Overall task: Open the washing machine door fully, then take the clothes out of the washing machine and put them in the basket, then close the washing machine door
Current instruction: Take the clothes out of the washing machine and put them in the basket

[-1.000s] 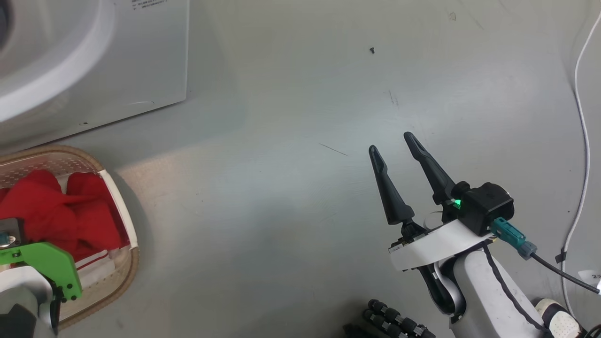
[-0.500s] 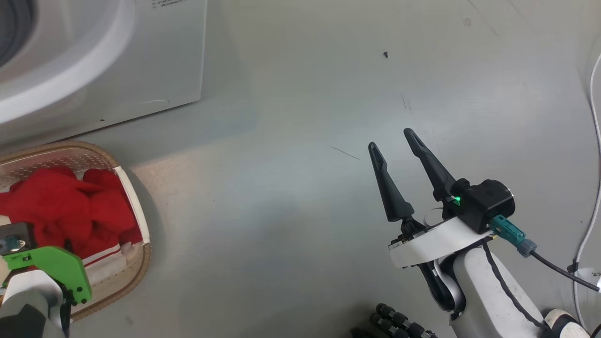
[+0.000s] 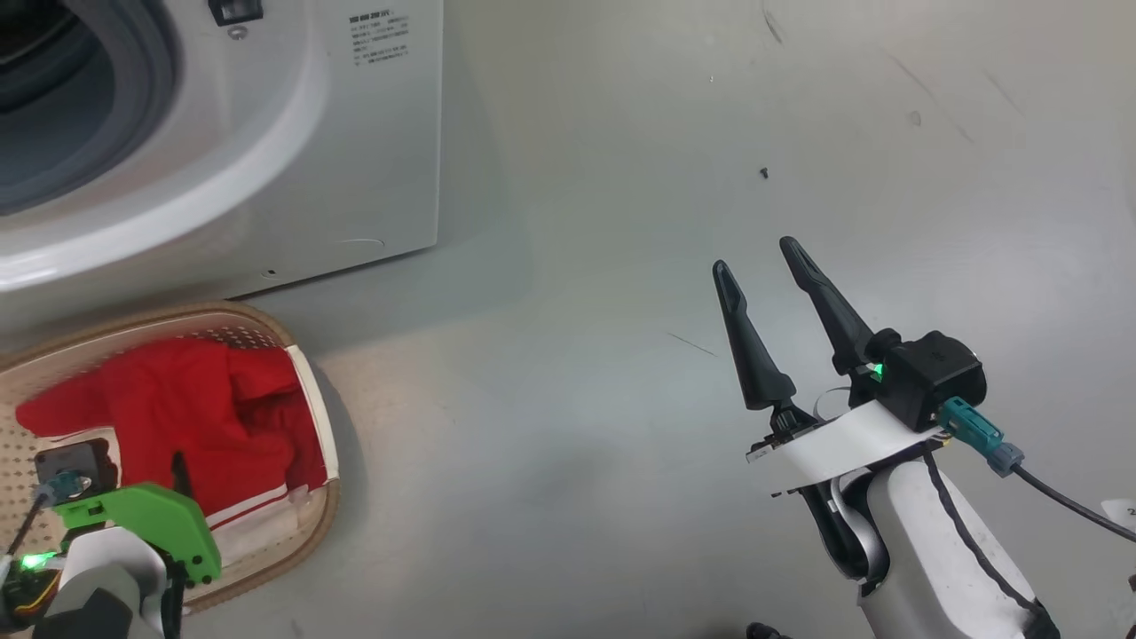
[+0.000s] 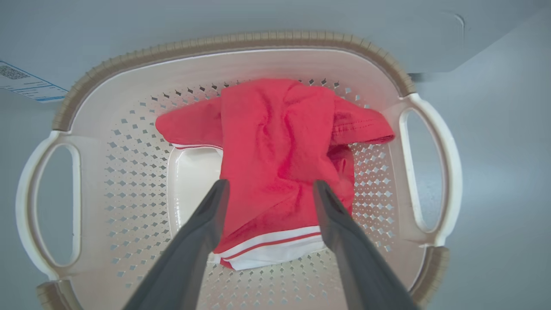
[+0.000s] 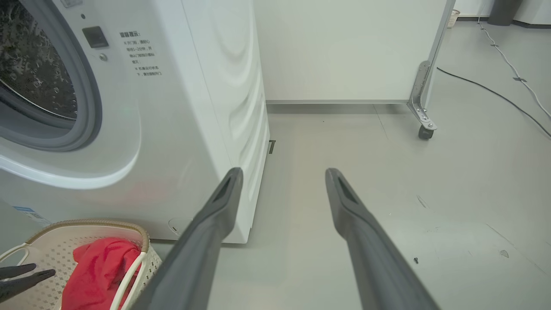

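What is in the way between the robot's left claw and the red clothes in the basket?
Nothing that I can see. The left gripper points down into the basket, right at the clothes lying there, with its two fingers spread apart. No other thing sits between them.

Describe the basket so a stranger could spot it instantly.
Find the big white washing machine with its round opening; on the grey floor right at its foot sits the basket. It is cream perforated plastic with a brown woven-look rim and two loop handles, and it alone holds red clothes with white striped trim.
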Robot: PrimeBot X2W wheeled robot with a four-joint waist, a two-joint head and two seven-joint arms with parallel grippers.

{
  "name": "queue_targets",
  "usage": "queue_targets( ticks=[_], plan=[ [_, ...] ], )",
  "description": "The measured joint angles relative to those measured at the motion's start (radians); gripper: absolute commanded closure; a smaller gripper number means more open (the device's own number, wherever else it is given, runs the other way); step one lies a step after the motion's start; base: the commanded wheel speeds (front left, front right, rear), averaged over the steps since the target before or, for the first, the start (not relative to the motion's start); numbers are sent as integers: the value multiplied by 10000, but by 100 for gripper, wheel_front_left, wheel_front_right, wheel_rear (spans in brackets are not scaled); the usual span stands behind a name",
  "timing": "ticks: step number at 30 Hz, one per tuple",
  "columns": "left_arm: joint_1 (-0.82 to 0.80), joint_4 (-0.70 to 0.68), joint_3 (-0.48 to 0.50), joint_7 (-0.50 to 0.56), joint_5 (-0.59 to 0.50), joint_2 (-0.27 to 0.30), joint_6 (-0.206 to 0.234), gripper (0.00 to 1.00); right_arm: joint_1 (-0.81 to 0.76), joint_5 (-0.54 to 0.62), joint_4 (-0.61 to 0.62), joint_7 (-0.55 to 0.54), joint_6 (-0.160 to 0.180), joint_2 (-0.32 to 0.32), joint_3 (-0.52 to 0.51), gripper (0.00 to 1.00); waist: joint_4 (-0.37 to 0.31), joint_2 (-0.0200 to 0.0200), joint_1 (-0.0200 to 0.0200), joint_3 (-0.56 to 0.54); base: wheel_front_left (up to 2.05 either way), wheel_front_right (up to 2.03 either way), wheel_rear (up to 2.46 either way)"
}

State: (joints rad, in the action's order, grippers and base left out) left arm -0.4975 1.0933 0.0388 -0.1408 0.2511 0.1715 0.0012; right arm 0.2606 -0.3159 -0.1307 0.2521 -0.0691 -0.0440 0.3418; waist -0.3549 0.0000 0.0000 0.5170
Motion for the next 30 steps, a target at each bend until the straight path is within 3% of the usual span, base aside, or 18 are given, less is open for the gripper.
queue_targets(
  ticks=[7, 18, 30],
  plan=[
    [55, -194, -127, -872, 79, -508, -474, 0, -61, 140, -313, 0, -17, -13, -293, 0, 535, 0, 0, -791, 0, 0, 0],
    [295, -1139, -583, -1083, 21, -999, -961, 0, -799, 272, -594, 0, -92, -123, -627, 0, 1652, 0, 0, -2147, 0, 0, 0],
    [1129, -4044, -662, -1110, -98, -1043, -1124, 0, -1541, 359, -646, 0, -171, -128, -851, 0, 2757, 0, 0, -3589, 0, 0, 0]
  ],
)
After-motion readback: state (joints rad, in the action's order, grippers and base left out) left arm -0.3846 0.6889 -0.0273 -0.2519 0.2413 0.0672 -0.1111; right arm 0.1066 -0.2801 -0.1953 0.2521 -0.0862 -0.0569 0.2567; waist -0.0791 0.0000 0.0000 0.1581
